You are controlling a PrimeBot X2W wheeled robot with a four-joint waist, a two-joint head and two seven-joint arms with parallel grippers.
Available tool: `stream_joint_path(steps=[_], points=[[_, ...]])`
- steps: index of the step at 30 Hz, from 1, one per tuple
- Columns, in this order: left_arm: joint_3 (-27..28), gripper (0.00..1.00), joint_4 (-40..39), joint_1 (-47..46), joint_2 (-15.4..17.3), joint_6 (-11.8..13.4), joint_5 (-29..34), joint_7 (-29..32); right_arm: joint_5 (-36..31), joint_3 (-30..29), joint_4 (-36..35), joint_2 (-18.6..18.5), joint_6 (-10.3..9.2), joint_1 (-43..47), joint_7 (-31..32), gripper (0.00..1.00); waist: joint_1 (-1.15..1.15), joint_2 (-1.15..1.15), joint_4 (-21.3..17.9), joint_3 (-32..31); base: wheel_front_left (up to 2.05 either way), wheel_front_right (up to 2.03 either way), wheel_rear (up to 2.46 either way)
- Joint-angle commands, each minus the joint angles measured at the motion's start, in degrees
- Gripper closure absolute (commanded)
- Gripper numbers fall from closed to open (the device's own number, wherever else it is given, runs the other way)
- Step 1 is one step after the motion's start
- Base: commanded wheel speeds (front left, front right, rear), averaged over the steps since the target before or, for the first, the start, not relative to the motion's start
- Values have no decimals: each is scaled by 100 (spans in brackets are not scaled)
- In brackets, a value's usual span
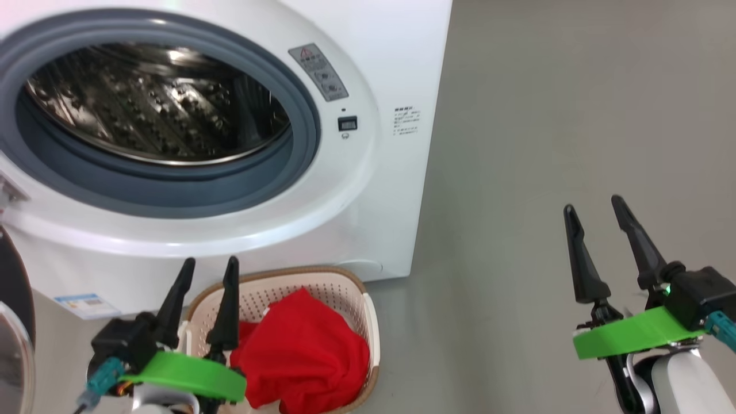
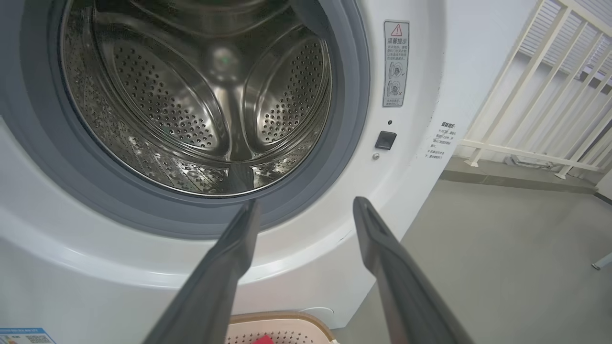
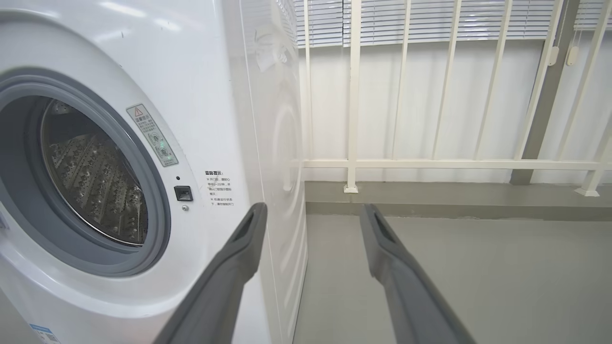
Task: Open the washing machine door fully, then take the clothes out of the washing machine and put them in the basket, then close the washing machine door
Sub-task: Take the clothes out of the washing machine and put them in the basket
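Swinging the round black-rimmed glass door (image 1: pixel 14 287) shut may hit the left gripper (image 1: pixel 210 261), spread empty over the cream plastic basket (image 1: pixel 322 293) of soft red clothes (image 1: pixel 305 345) on the floor by the white washing machine (image 1: pixel 374 172), with the right gripper (image 1: pixel 593 204) spread too.

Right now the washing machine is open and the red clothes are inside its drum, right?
No. The washing machine is open, but the red clothes lie in the basket in front of it; the drum looks empty. The head view shows this.
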Motion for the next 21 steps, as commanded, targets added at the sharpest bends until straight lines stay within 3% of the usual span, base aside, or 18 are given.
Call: stream_joint_path(steps=[1, 12, 21], points=[[199, 0, -195, 9, 125, -31, 76, -45, -75, 82, -169, -23, 36, 6, -35, 0, 0, 0, -45, -140, 0, 0, 0], [331, 0, -726, 601, 173, -31, 275, -45, -163, -49, -303, -28, 36, 467, -35, 0, 0, 0, -74, -648, 0, 0, 0], [393, 0, -658, 807, 233, -32, 366, -45, -178, -77, -362, -23, 36, 663, -35, 0, 0, 0, -52, -784, 0, 0, 0]])
